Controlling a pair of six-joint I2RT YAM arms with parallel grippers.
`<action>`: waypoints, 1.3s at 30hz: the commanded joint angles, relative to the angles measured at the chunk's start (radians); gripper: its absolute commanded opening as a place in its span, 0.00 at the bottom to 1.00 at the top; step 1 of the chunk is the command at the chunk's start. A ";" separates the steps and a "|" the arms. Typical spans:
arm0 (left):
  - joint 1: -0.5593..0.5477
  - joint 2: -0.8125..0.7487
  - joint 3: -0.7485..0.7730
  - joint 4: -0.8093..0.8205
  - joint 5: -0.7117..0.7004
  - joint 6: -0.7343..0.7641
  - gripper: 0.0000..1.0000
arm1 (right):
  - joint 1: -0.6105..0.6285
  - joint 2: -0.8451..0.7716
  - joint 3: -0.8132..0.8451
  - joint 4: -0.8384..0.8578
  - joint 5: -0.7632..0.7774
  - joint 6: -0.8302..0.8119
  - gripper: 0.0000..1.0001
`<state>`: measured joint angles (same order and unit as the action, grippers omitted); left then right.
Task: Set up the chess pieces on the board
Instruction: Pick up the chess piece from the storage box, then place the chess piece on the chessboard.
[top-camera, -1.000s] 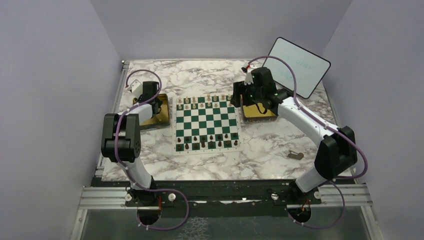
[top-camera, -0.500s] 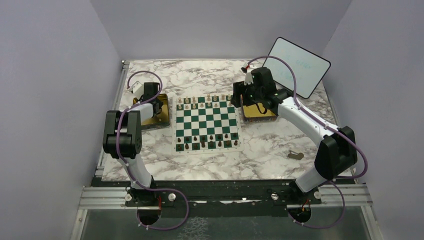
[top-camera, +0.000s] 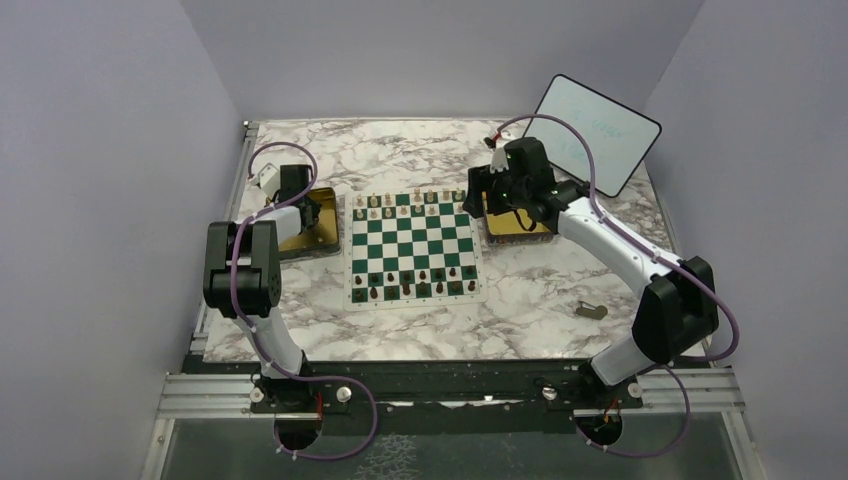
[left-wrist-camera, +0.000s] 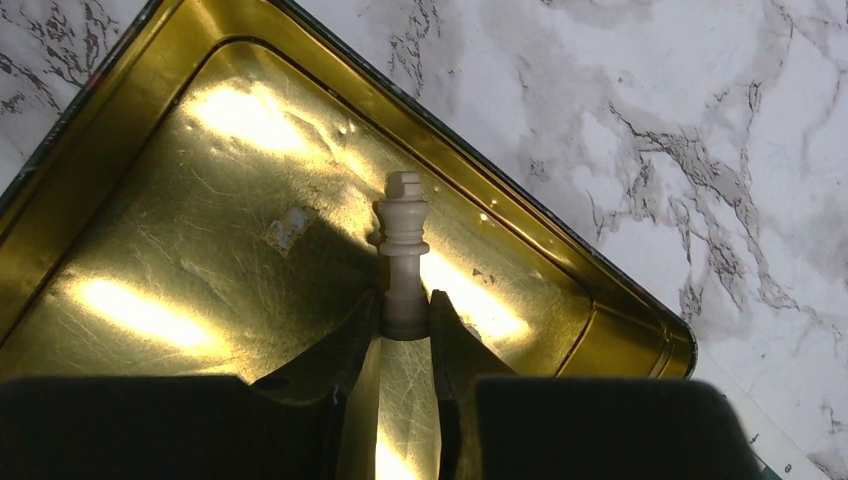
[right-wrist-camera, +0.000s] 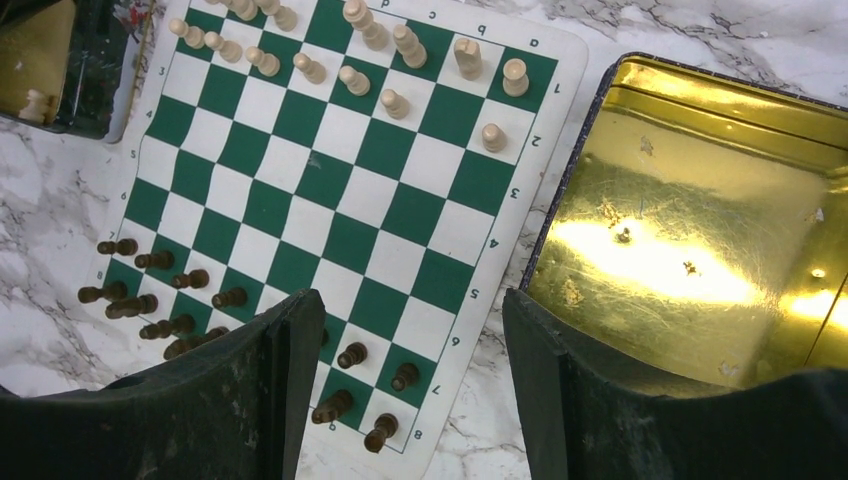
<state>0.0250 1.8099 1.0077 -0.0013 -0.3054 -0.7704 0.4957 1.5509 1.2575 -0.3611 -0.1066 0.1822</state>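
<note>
Pinching the foot of a cream king (left-wrist-camera: 402, 235), the left gripper's (left-wrist-camera: 405, 318) two fingers (left-wrist-camera: 362, 338) press on it from either side. The piece sticks out beyond their tips, with its cross at the far end. I cannot tell whether its base rests on the metal or hangs just clear. Beneath it lies a gold tin tray (left-wrist-camera: 150, 230), which sits on the marble table (left-wrist-camera: 640, 120) just left of the board (top-camera: 412, 245).

The right gripper (right-wrist-camera: 410, 305) has its fingers (right-wrist-camera: 285, 370) spread wide with nothing between them. It hangs over the board's right-hand border, just beside a second gold tray (right-wrist-camera: 680, 250).

On the green and white squares, cream pieces (top-camera: 400, 205) stand along the far rows and dark brown pieces (top-camera: 412, 282) along the near rows. A whiteboard (top-camera: 598, 135) leans in the far right corner. A small grey object (top-camera: 591, 310) lies on the marble well to the right of the board.
</note>
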 joint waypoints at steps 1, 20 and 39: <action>0.010 -0.042 -0.021 -0.032 0.064 0.000 0.12 | -0.003 -0.058 -0.018 0.032 -0.015 0.009 0.70; 0.012 -0.455 -0.160 0.084 0.365 0.259 0.12 | -0.003 -0.165 -0.075 0.168 -0.174 0.166 0.70; -0.256 -0.661 -0.323 0.294 0.900 0.587 0.10 | 0.001 0.009 0.093 0.211 -0.574 0.316 0.55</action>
<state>-0.1623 1.1927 0.7090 0.2359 0.4698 -0.3126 0.4957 1.5070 1.2842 -0.1802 -0.5316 0.4515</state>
